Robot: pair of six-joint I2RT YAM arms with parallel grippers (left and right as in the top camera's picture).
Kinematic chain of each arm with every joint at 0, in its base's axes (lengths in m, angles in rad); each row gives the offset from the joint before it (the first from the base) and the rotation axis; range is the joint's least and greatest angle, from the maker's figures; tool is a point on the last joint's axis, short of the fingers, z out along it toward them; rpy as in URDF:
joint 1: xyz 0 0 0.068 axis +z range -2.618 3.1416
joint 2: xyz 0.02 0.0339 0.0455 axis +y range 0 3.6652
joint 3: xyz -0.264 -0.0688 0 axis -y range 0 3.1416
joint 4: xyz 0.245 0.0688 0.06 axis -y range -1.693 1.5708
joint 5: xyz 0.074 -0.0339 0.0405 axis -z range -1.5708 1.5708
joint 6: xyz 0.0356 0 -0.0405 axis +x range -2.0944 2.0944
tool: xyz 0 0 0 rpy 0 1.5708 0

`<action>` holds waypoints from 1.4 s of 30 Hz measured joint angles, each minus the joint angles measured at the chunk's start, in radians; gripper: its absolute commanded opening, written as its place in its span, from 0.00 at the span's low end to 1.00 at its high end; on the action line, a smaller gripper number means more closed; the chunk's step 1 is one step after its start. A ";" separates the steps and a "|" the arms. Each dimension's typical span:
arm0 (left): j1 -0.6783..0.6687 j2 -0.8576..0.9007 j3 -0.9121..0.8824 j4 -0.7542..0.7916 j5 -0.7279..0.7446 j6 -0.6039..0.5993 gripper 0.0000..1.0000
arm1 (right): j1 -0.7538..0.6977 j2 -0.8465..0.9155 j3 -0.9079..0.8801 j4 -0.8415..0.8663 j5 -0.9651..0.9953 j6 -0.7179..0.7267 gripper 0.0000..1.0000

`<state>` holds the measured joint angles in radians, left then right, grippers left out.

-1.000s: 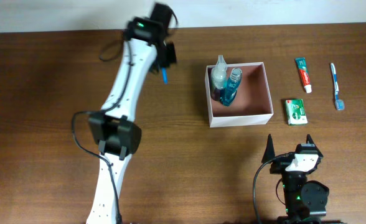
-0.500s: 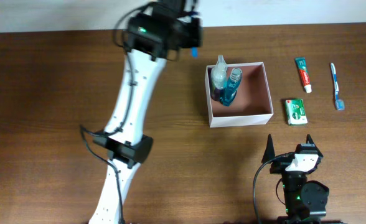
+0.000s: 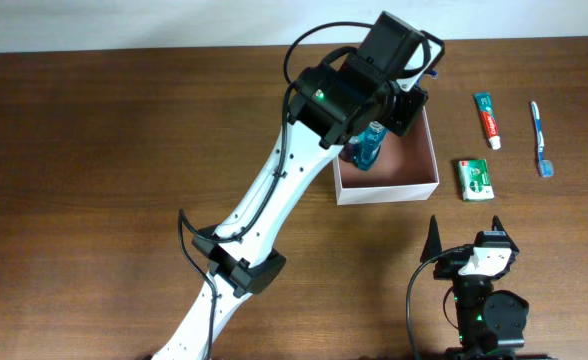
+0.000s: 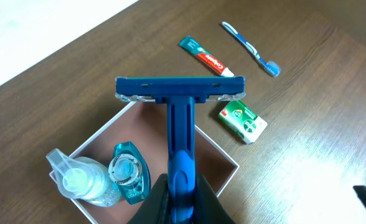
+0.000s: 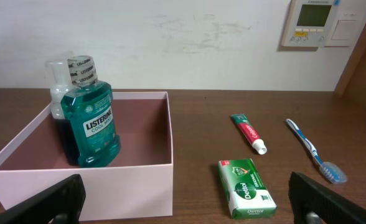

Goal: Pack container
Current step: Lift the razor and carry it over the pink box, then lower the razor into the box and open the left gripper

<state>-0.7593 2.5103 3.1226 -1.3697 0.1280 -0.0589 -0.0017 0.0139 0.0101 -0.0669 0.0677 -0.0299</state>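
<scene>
Wooden table [image 3: 94, 150]: container [image 3: 386, 190], toothpaste [image 3: 487, 118], toothbrush [image 3: 539, 135] (soap [image 3: 474, 179] too)

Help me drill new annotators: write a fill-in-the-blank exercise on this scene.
1. The left gripper is shut on a blue ____.
2. The teal bottle in the container is labelled ____.
3. The right gripper is ____.
Missing words: razor; Listerine; open.
</scene>
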 measured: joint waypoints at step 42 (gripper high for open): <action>-0.006 0.000 -0.397 0.179 0.000 0.040 0.27 | 0.000 0.000 0.000 0.000 0.000 0.000 0.99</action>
<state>-0.7658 2.5103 2.7255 -1.1912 0.1276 -0.0185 -0.0017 0.0139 0.0101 -0.0669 0.0677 -0.0303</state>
